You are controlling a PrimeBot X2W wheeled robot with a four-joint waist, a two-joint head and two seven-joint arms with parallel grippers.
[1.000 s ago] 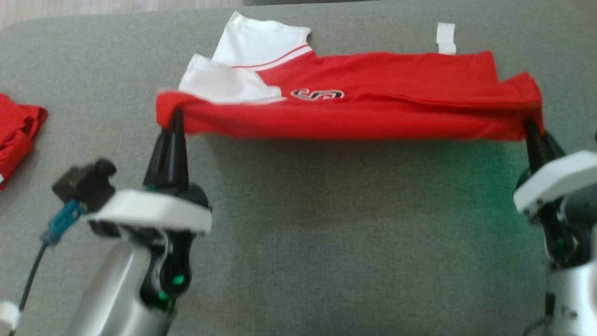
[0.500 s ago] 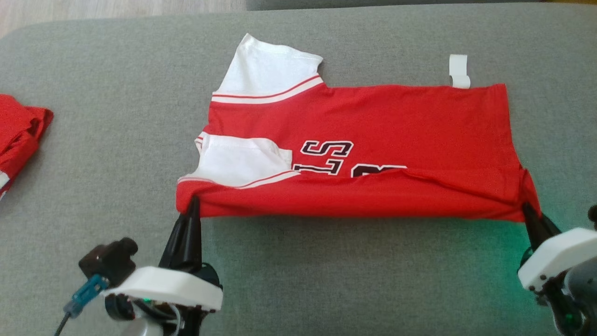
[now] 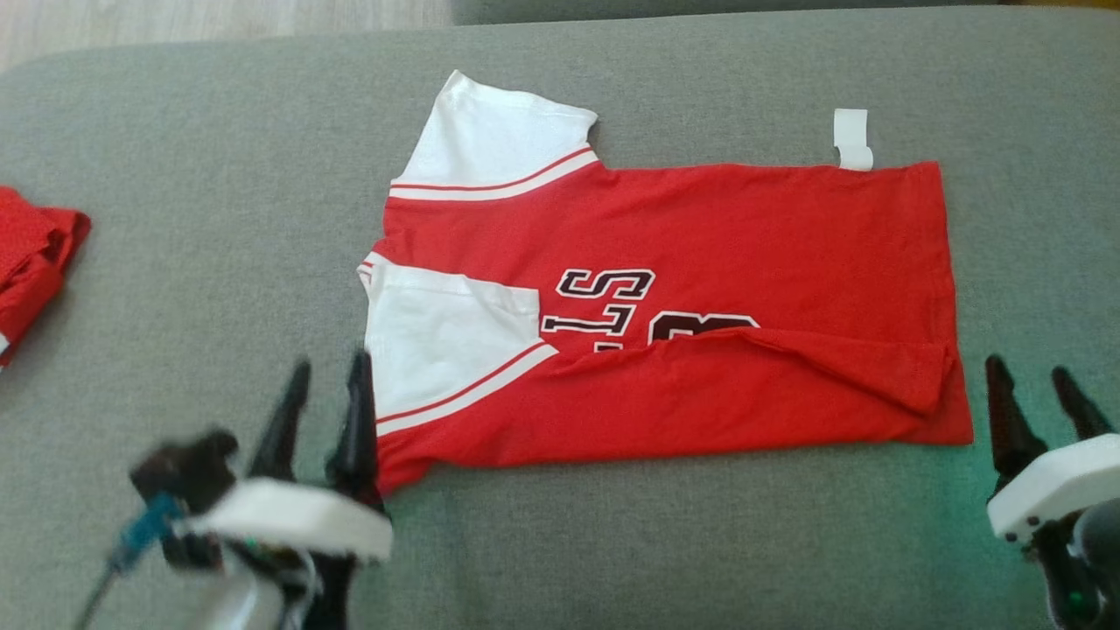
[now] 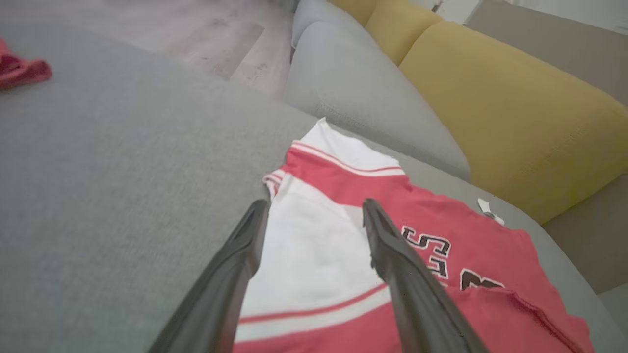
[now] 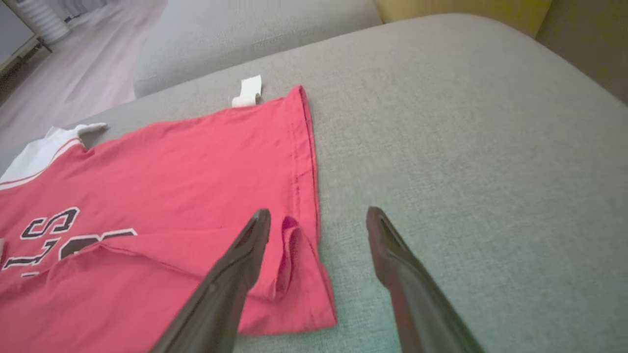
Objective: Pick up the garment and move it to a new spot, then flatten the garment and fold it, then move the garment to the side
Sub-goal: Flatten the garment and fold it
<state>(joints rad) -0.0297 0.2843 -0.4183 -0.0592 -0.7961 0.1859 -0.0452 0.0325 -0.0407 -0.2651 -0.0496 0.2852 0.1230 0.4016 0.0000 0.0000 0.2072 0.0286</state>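
Note:
The garment (image 3: pixel 717 245) is a red shirt with white sleeves and dark lettering, lying spread on the grey cushion (image 3: pixel 612 542), its near long edge folded over the lettering. My left gripper (image 3: pixel 328 372) is open at the shirt's near left corner, by the white sleeve (image 4: pixel 314 255), holding nothing. The left gripper (image 4: pixel 314 211) in its wrist view has both fingers apart above that sleeve. My right gripper (image 3: pixel 1028 372) is open just right of the near right corner. In the right wrist view, the right gripper (image 5: pixel 319 215) straddles the hem (image 5: pixel 306 162).
A second red cloth (image 3: pixel 31 262) lies bunched at the cushion's left edge. A white tag (image 3: pixel 852 138) sticks out at the shirt's far right corner. Grey and yellow sofa cushions (image 4: pixel 500 103) rise behind. Bare grey cushion spreads in front of the shirt.
Both grippers pulled the shirt's near edge toward me, then opened and let go. The near edge now lies flat on the cushion.

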